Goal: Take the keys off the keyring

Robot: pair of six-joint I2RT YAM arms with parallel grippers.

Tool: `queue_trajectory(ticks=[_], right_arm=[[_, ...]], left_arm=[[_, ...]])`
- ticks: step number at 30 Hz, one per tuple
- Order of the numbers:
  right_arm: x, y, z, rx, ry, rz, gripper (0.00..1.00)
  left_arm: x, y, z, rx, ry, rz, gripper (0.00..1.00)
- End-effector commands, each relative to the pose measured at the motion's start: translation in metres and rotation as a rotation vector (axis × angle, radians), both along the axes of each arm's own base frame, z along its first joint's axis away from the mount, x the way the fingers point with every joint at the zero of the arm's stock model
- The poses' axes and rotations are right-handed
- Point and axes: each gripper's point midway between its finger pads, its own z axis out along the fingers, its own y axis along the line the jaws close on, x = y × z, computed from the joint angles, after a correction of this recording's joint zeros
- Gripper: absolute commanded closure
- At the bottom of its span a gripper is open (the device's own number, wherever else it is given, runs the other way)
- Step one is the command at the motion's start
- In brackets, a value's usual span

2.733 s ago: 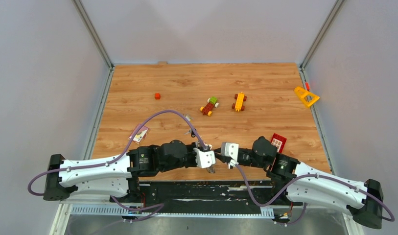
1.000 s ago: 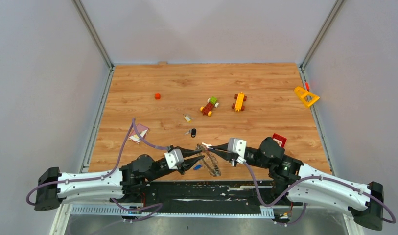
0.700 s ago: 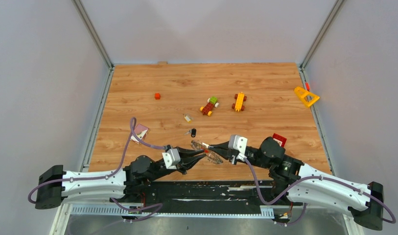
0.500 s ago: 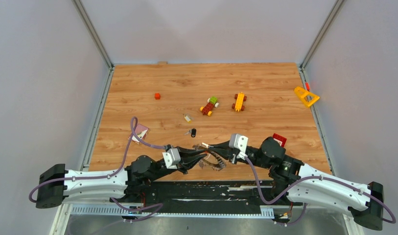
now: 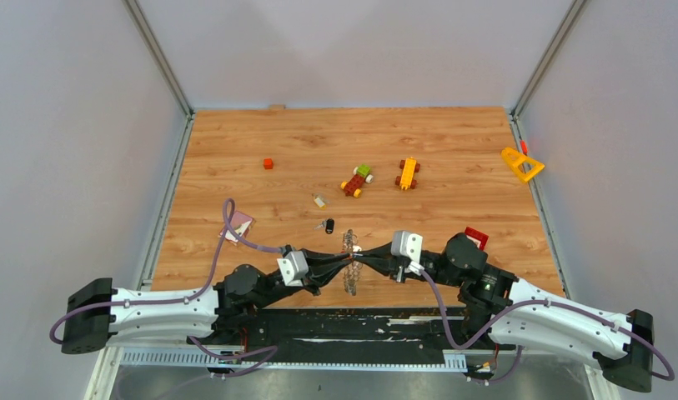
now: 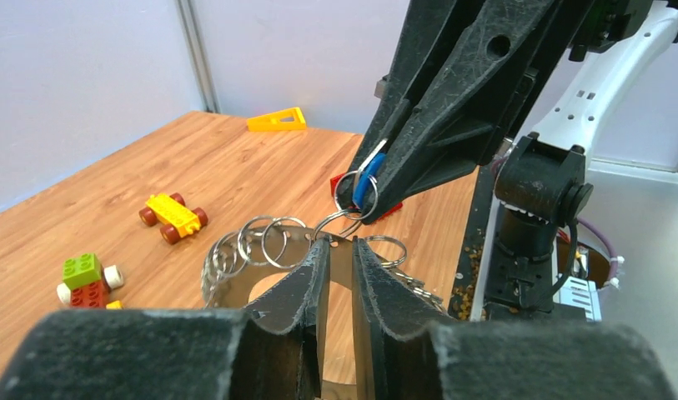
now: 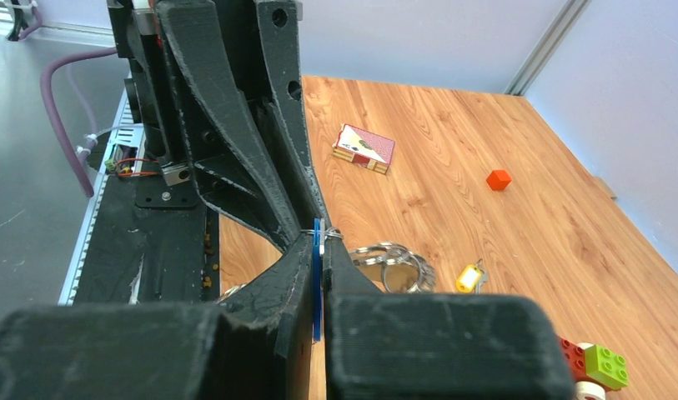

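The keyring [image 5: 349, 282] is held over the near edge of the table [image 5: 318, 142]
On the left, the left gripper [image 6: 341, 250] has its jaws pinched on the keyring's flat metal. On the right, the right gripper [image 7: 317, 242] has its jaws squeezed on a blue key [image 7: 316, 283] joined to the keyring by small rings [image 6: 273, 237]. A black key [image 5: 328, 225] lies farther off
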Motion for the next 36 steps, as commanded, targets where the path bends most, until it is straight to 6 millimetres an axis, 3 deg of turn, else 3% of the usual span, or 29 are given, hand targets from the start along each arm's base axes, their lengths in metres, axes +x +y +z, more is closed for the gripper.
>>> queue_trajectory(ticks=[1, 26, 36], right_arm=[[-0.013, 0.001, 0.048, 0.134, -0.047, 0.064, 1.0], [-0.013, -0.002, 0.047, 0.13, -0.058, 0.057, 1.0], [-0.01, 0.002, 0.042, 0.118, -0.052, 0.049, 1.0]], left_arm=[[0.002, 0.002, 0.013, -0.055, 0.0, 0.017, 0.78], [0.0, 0.0, 0.01, -0.05, 0.005, 0.003, 0.69], [-0.009, -0.003, 0.014, -0.062, -0.015, -0.053, 0.8]])
